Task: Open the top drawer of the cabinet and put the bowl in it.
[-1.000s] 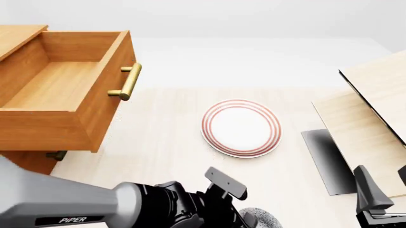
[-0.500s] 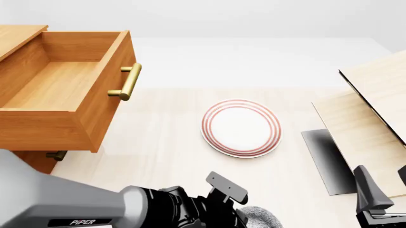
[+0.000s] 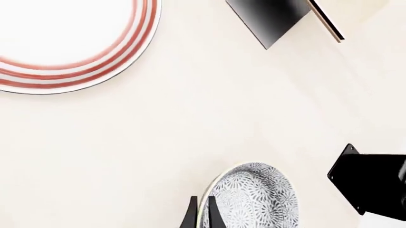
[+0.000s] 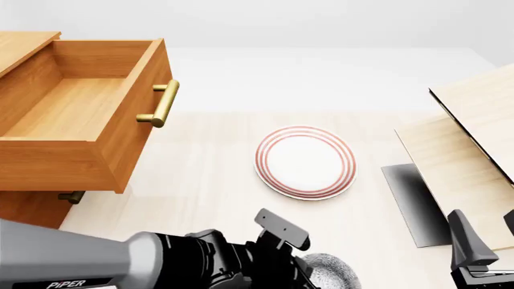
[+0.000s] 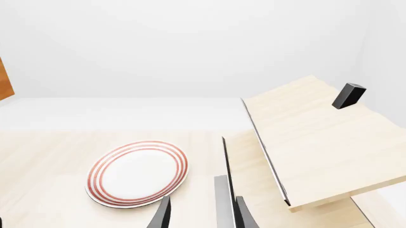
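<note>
The top drawer [image 4: 80, 114] of the cabinet [image 4: 32, 208] stands pulled out, its long axis running toward the table's middle and its brass handle [image 4: 161, 103] facing the plate [image 4: 306, 161]. The bowl [image 4: 331, 274] lies at the front view's near edge, largely hidden behind the left gripper [image 4: 283, 253]. The left wrist view shows the bowl's [image 3: 257, 197] speckled wall with the left gripper's [image 3: 200, 216] fingers close together astride its rim. The right gripper [image 5: 201, 213] hangs low with fingers apart, beside the pale wooden structure [image 5: 317, 142].
</note>
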